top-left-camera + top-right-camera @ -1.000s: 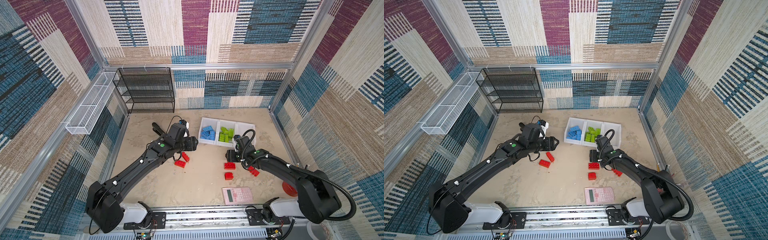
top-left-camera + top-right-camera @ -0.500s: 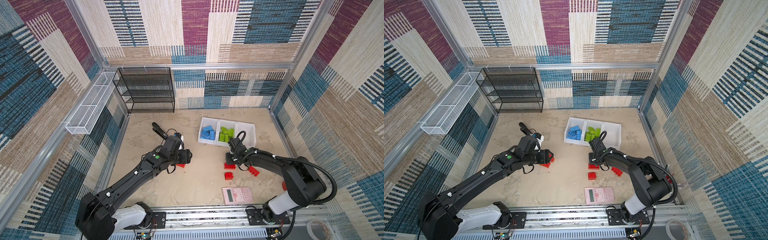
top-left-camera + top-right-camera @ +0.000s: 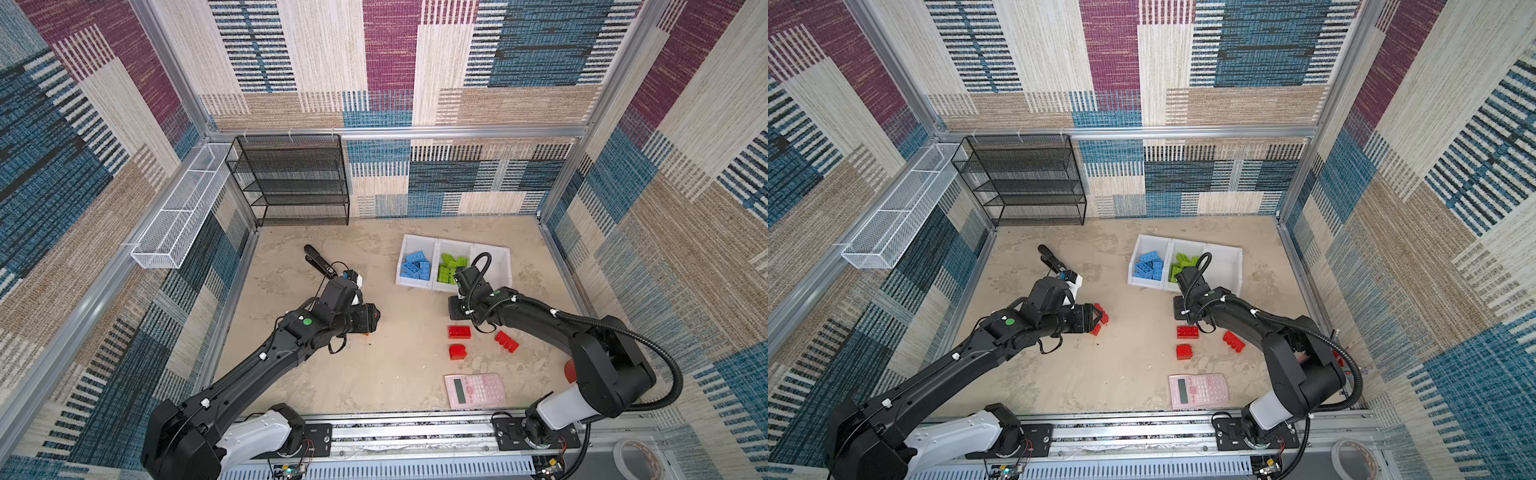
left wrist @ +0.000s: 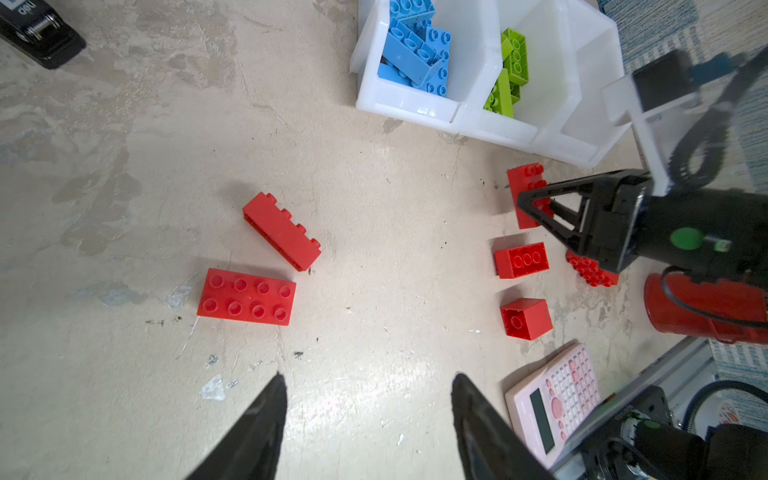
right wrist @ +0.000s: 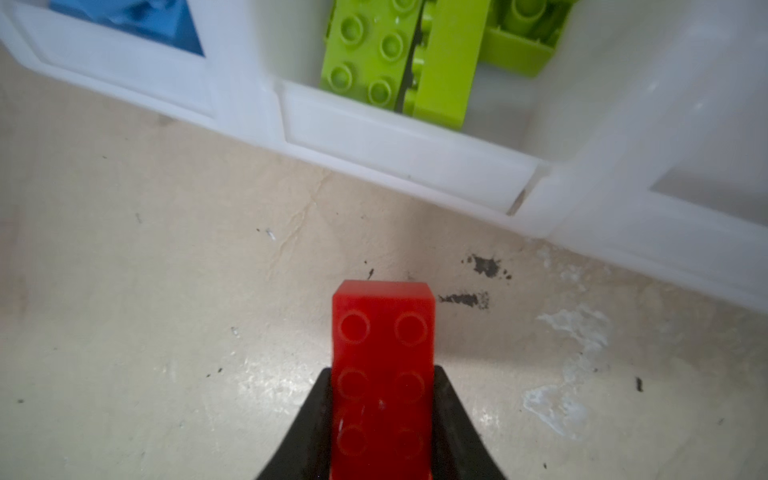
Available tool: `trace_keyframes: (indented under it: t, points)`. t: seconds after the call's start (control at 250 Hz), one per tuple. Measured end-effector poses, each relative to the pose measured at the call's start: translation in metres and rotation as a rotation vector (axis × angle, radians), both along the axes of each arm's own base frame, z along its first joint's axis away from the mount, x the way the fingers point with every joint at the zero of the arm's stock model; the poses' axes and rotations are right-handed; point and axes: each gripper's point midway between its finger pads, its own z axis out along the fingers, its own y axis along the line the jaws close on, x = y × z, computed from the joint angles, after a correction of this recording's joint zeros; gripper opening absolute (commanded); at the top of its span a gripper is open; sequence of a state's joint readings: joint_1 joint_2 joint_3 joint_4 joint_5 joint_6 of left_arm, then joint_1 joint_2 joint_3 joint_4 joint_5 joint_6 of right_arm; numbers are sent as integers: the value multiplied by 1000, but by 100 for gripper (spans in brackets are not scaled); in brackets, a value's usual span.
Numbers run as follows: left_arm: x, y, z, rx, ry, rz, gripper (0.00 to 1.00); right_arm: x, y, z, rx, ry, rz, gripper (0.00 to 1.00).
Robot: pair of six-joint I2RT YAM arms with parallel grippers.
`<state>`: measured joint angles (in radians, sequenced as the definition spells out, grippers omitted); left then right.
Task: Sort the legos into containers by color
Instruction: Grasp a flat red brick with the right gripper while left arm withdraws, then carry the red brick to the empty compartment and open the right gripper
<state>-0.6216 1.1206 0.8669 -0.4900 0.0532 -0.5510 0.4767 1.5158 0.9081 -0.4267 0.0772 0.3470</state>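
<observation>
My right gripper (image 5: 383,370) is shut on a red lego (image 5: 382,328) low over the floor, just in front of the containers (image 5: 407,153). In both top views it (image 3: 455,309) hides that brick. The three white containers stand in a row: blue legos (image 3: 415,266) in the left one, green legos (image 3: 451,268) in the middle one, and the right one (image 3: 503,266) shows no bricks. My left gripper (image 4: 368,378) is open over bare floor, near two red legos (image 4: 281,243) (image 4: 247,296). Three more red legos (image 3: 459,332) (image 3: 457,351) (image 3: 506,341) lie by the right arm.
A pink calculator (image 3: 475,390) lies near the front edge. A black stapler-like tool (image 3: 318,262) lies behind the left arm. The black mesh rack (image 3: 291,178) stands at the back left, with the white wire basket (image 3: 183,208) on the left wall. A red cylinder (image 4: 706,307) sits by the right arm.
The right gripper has closed on a red lego in front of the containers. The left arm has drawn back and come down over the two red legos on the left.
</observation>
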Motion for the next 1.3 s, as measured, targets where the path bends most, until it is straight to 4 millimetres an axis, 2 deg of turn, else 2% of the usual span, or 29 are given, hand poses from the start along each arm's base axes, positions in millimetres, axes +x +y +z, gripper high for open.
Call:
trace_keyframes:
  t: [0.216,0.42,0.524,0.764,0.924,1.14,1.304]
  points:
    - [-4,5,-5,17,18,6,64,27,-13,45,74,-85,-47,30]
    - [-2,8,-13,44,36,18,64,53,-50,77,112,-148,-131,30]
    - [-1,8,-19,55,51,20,64,66,-69,86,128,-171,-171,30]
    - [2,6,-39,96,108,19,64,95,-103,79,115,-163,-253,29]
    - [9,1,-40,105,119,19,64,114,-121,70,111,-161,-297,32]
    - [18,2,-51,157,149,41,65,125,-123,54,119,-142,-300,38]
    - [25,6,-68,202,203,68,65,128,-126,49,120,-138,-307,53]
